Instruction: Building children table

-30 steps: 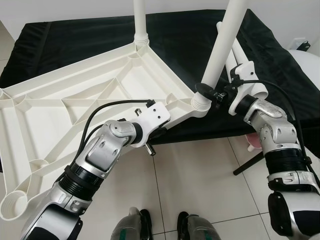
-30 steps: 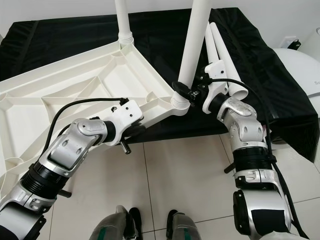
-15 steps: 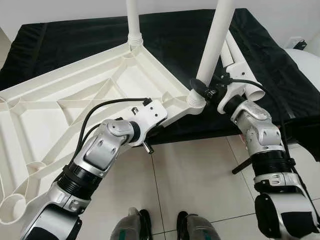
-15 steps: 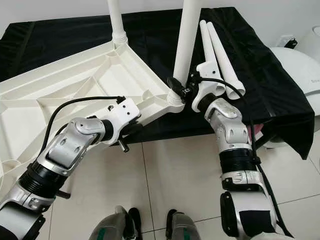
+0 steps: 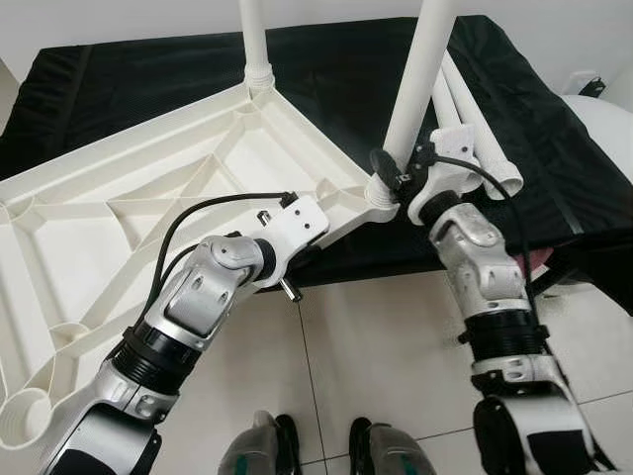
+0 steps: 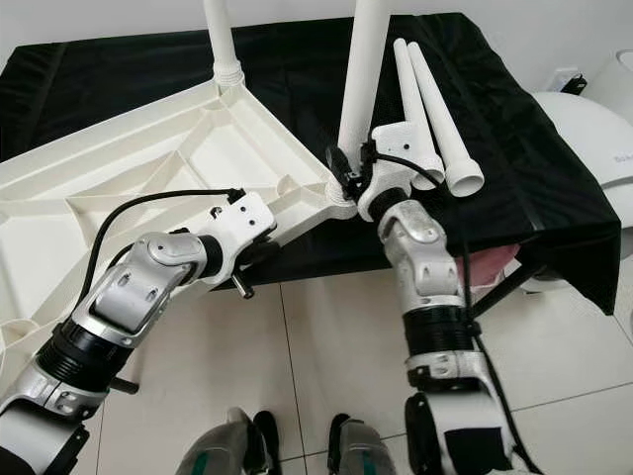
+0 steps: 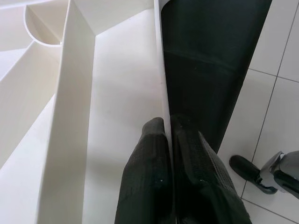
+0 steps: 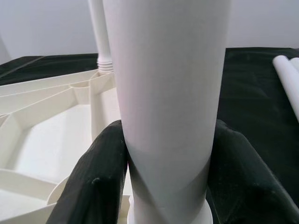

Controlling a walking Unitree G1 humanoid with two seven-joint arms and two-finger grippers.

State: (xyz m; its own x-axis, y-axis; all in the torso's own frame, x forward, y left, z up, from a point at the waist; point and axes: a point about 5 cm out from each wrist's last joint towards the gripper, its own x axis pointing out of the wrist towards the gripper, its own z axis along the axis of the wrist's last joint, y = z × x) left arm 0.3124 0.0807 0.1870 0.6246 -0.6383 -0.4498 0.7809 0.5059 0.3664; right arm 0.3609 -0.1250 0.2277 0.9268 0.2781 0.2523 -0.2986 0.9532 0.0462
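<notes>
Two loose legs (image 6: 435, 119) lie on the black cloth (image 5: 554, 148) ahead of us on the right. Our right gripper (image 8: 163, 168) clamps the upright leg (image 5: 420, 84) at its corner socket; our left gripper (image 7: 170, 140) pinches the upturned tabletop (image 5: 148, 198) rim.

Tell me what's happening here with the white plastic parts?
The robot is assembling an upside-down white tabletop. Its left end effector pinches the tabletop's edge wall, while the right end effector grips a leg standing in the near corner socket. Another leg is already fitted; two spare legs lie on the black cloth.
</notes>
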